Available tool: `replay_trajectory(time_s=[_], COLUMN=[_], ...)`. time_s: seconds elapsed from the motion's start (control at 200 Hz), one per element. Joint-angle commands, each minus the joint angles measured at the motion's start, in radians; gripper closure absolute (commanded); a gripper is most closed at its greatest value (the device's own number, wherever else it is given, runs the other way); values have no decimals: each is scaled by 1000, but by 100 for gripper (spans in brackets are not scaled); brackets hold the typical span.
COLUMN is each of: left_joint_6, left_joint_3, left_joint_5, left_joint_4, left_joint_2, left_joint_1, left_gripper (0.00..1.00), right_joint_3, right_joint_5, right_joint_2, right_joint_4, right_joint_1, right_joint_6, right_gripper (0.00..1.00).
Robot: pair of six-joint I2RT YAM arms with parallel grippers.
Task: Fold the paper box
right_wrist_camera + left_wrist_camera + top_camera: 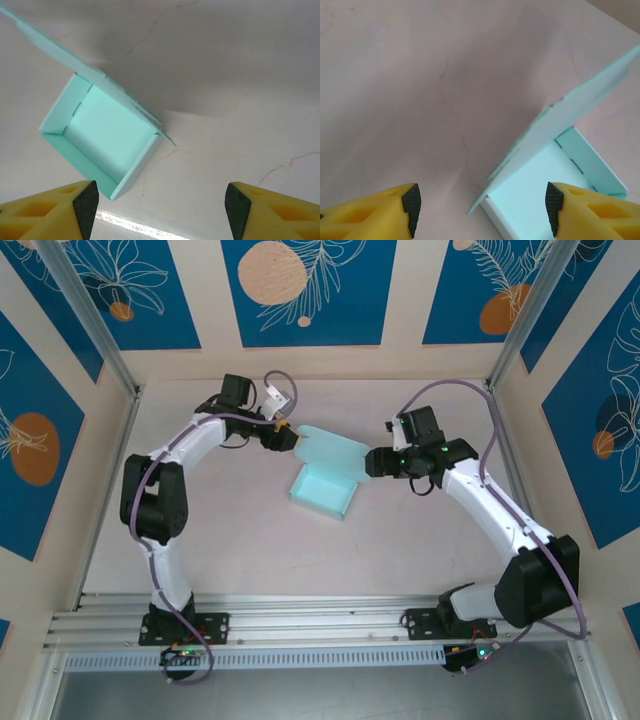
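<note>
Mostly, your box [322, 490] is formed: it sits in the middle of the table [220, 550], walls upright, lid flap raised and not yet closed. Your left gripper [290, 440] and right gripper [370, 462] flank the lid, both spread wide and empty.

Raised lid [330, 447] of paper box [322, 492] is blocking far side; left gripper [292, 441] and right gripper [372, 462] are crowding its ends. Table [230, 550] is lying free on near side.
</note>
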Motion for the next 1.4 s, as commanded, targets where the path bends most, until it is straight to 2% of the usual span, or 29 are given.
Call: replay_trajectory(time_s=[0.0,0.16,0.3,0.41,0.54,0.76,0.895,1.045,1.125,1.26,1.39], left_joint_6=[64,46,21,3,1,-30,-110,-261,-356,-453,-489], left_joint_3=[26,25,32,35,39,31,-9,-109,-178,-260,-287], left_joint_5=[27,-64,-140,-168,-176,-242,-332,-457,-521,-583,-645], left_joint_4=[-64,-43,-23,-7,-6,15,85,239,342,467,522], left_joint_2=[21,34,43,51,59,59,29,-27,-66,-116,-149], left_joint_1=[-33,-56,-69,-78,-93,-119,-141,-168,-183,-209,-239], left_gripper=[33,34,40,46,47,64,75,91,96,97,97], right_joint_3=[50,102,130,138,141,161,176,211,239,307,368], right_joint_5=[19,41,68,71,52,84,161,327,410,531,549], right_joint_2=[61,144,204,234,257,296,323,367,394,442,474], right_joint_4=[-27,-26,-23,-13,9,24,31,26,25,49,115], right_joint_1=[29,44,44,44,47,71,103,154,185,236,258], right_joint_6=[-51,-68,-72,-75,-70,-65,-39,42,80,88,59], right_gripper=[34,38,40,43,47,58,68,83,84,86,86])
